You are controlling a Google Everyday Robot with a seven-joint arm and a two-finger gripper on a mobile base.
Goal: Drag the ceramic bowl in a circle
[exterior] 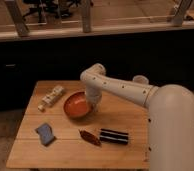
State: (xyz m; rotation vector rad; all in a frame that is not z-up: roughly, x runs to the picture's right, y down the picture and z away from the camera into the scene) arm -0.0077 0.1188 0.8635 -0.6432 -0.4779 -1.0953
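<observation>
The ceramic bowl (pixel 78 105) is round, shallow and orange-red with a darker rim. It sits on the wooden table (pixel 65 150), left of centre. My white arm reaches in from the right and bends down to the bowl's right rim. My gripper (pixel 95 104) is at that rim, mostly hidden behind the arm's wrist.
A small translucent white cup (pixel 140 80) stands at the back right behind the arm. A pale packet (pixel 51 97) lies at the back left, a blue-grey sponge (pixel 45 133) at the front left, a dark red-brown packet (pixel 90 137) and a black bar (pixel 114 136) in front.
</observation>
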